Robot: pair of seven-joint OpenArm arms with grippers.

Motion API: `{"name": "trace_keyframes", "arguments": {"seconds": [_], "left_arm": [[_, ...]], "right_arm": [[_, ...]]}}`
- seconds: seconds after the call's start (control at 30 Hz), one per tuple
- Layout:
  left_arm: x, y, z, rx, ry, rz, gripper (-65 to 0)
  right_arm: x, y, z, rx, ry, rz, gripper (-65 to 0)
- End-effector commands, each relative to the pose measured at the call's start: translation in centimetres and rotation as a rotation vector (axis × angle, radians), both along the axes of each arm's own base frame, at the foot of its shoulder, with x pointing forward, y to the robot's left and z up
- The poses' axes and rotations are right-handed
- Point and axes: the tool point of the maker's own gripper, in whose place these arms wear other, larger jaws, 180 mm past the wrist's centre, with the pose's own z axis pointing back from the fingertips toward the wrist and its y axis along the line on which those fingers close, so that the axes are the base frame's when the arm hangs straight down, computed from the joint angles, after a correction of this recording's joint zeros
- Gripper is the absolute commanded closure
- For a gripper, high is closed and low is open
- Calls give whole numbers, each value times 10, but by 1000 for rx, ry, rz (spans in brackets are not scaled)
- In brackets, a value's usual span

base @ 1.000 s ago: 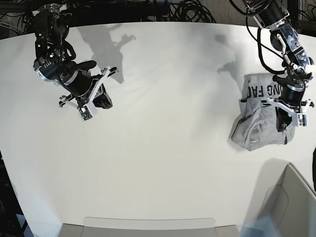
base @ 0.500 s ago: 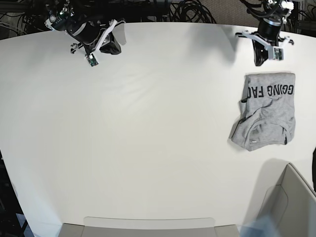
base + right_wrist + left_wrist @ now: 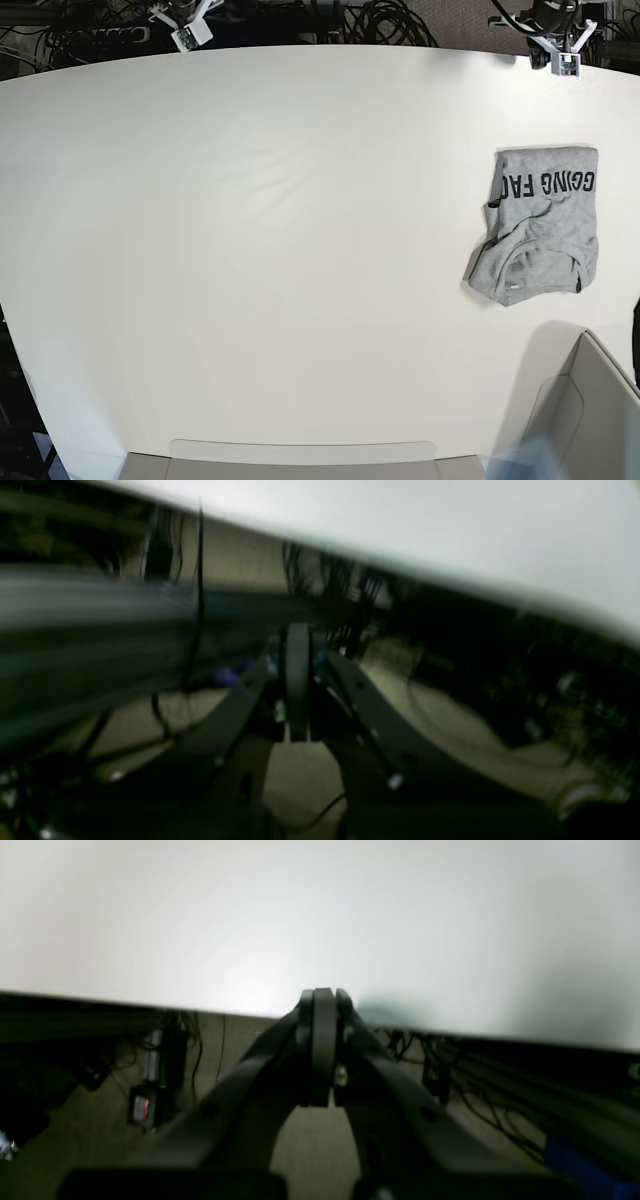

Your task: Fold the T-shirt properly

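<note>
T-shirt lies folded near the right edge of the table; we judge it light, soft and limp, best pinched at a hem corner. Left gripper and right gripper are closed, empty, off the far edge

Both arms sit at the far edge of the table, only their ends visible. The left tool has its jaws pressed together, holding nothing. The right tool is likewise closed and empty.
</note>
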Motion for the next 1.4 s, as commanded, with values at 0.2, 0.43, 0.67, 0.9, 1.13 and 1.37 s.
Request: {"name": "trace_keyframes", "arguments": {"seconds": [0.2,0.43,0.67,0.9,1.13,1.37], "left_arm": [[-68,18,-12,3,134,107,0],[-130,2,-63,-114,247,196,0],[-170,-59,-140,-233,251,179,0],[-192,-89,-185,-320,266,239,0],[-185,-100,-220,-449,259,303,0],[-179,-88,-232,-319,318,146,0]], "right_arm": [[-28,-2,-5,-60,14,-6,0],[-59,-12,-30,-87,114,-16,0],[-82,-29,-70,-129,219,-28,0],[-91,-48,-110,-164,258,-73,0],[-130,-55,-171,-176,349,-149,0],[-157,-118,-227,-317,395,-329,0]]}}
